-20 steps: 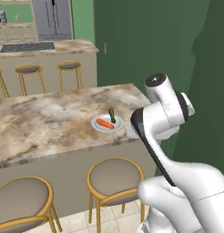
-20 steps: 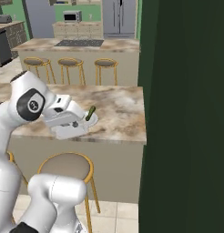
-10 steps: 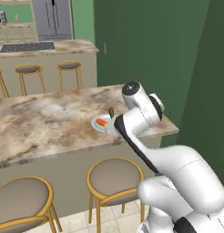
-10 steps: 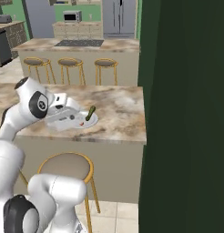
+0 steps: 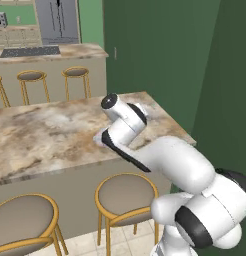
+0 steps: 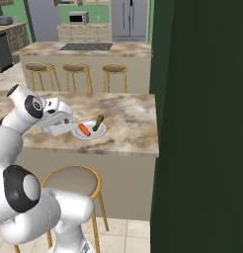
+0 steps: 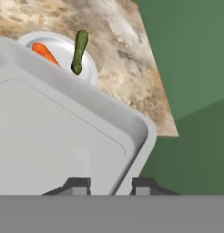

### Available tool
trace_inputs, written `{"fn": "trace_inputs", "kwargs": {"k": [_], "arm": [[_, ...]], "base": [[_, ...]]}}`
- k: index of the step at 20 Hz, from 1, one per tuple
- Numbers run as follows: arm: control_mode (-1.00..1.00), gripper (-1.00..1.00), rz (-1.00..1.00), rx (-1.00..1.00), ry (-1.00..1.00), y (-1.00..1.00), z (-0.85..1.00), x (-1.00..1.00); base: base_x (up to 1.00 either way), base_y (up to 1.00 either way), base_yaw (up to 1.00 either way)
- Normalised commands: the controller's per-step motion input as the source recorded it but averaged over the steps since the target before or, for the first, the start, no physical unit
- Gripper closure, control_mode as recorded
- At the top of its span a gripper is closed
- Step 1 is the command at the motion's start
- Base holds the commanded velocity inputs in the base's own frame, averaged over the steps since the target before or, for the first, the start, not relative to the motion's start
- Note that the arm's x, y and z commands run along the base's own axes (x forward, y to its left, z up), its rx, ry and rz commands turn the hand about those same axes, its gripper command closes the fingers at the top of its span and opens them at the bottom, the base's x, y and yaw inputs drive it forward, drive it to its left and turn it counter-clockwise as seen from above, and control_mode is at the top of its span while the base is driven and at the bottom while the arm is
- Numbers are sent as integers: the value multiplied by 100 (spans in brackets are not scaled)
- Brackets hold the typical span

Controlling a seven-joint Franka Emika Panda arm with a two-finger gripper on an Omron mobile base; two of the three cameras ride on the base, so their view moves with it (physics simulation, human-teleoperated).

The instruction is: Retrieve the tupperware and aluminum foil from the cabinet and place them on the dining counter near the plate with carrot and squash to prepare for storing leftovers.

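Claw [image 7: 111, 184] clamped on the tupperware [image 7: 63, 136] rim, arm bent low over the counter [image 6: 128, 118] beside the plate [image 6: 89, 131].

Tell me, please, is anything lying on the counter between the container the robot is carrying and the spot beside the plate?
Nothing visible does. The container, pinched at its rim by the end effector, already hangs beside the plate holding the carrot and squash; the counter around it looks bare.
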Motion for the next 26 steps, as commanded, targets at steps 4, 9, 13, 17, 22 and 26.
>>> {"fn": "trace_inputs", "kwargs": {"k": [4, 9, 13, 17, 22, 26], "arm": [[-100, 100, 0, -3, 0, 61, -19, 56], [-100, 100, 0, -3, 0, 53, -29, 57], [-100, 100, 0, -3, 0, 55, -43, 56], [-100, 100, 0, 0, 0, 44, -47, 52], [-100, 100, 0, 0, 0, 28, -47, 56], [-100, 100, 1, 0, 0, 28, -62, 50]], "base": [[0, 0, 0], [0, 0, 0], [0, 0, 0], [0, 0, 0], [0, 0, 0], [0, 0, 0]]}}
